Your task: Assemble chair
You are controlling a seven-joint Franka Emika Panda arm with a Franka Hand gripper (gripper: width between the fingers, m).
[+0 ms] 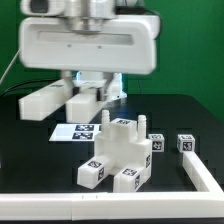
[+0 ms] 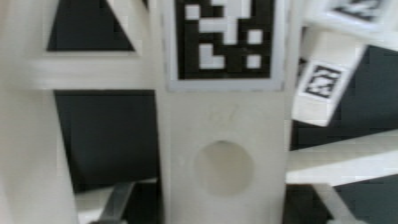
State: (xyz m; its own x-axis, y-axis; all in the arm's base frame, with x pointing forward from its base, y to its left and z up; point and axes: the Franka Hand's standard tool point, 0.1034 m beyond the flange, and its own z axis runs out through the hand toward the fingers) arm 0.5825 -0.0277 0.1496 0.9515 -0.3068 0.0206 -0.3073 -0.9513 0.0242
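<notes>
White tagged bar (image 2: pixel 222 150) sits clamped between the gripper's (image 1: pixel 88 82) jaws, apparently mid-carry; next it needs aligning and seating onto the part-built chair (image 1: pixel 120 155) below them.

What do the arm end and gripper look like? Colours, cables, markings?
Gripper: wide, boxy, glossy white body with rounded corners, and no markings visible. The wrist above it is grey with dark bands. Finger shape is too blurred to make out. A thin dark cable curves down at the exterior view's left.
</notes>
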